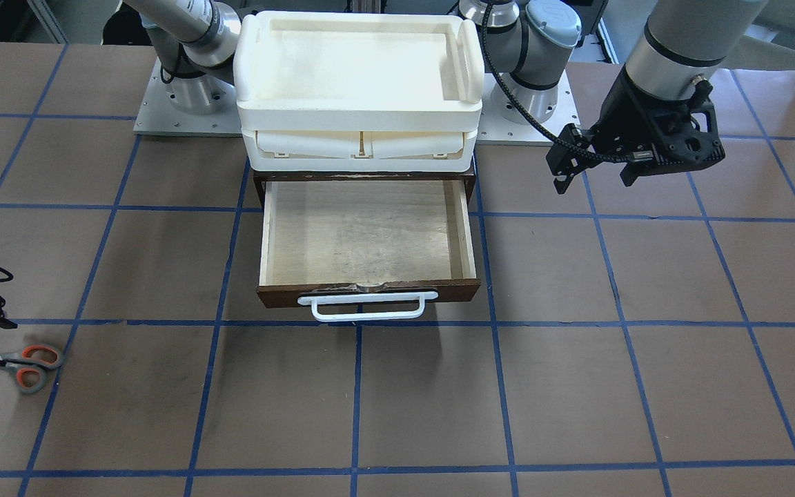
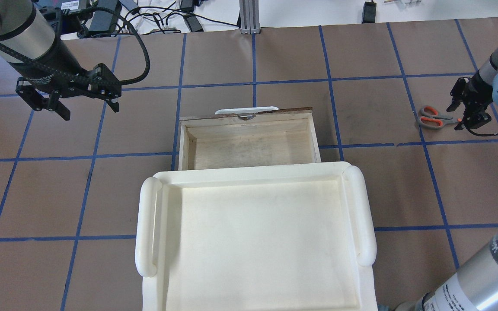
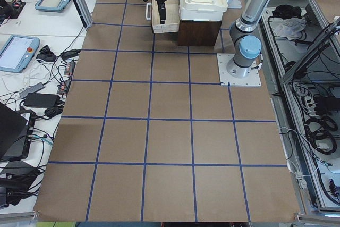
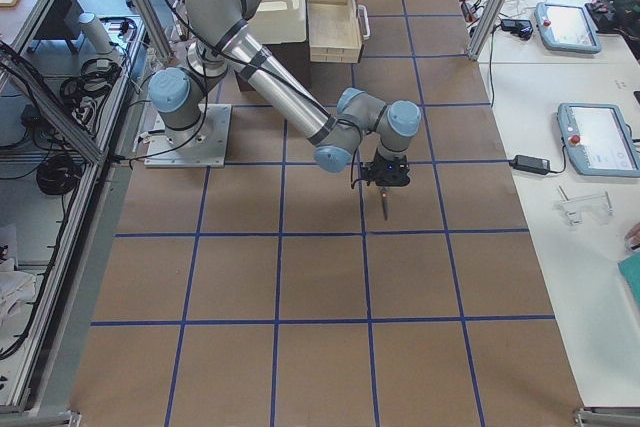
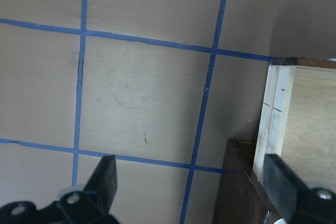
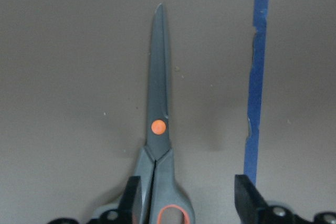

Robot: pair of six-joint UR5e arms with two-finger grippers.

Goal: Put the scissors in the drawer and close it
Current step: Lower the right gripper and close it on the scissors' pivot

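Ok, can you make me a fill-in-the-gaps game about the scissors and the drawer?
1. The drawer is not shut, it is ___.
2. Inside the drawer there is ___.
3. The scissors lie flat on the ___, outside the drawer.
4. The pivot dot where the blades cross is coloured ___.
Missing words: open; nothing; table; orange.

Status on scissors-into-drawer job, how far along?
Done: the wide wooden drawer with white bar handle is open and empty. In hand: the open right gripper straddles the grey-handled, orange-lined scissors flat on the table, ungrasped. Remaining: grasp, drop in, shut drawer.
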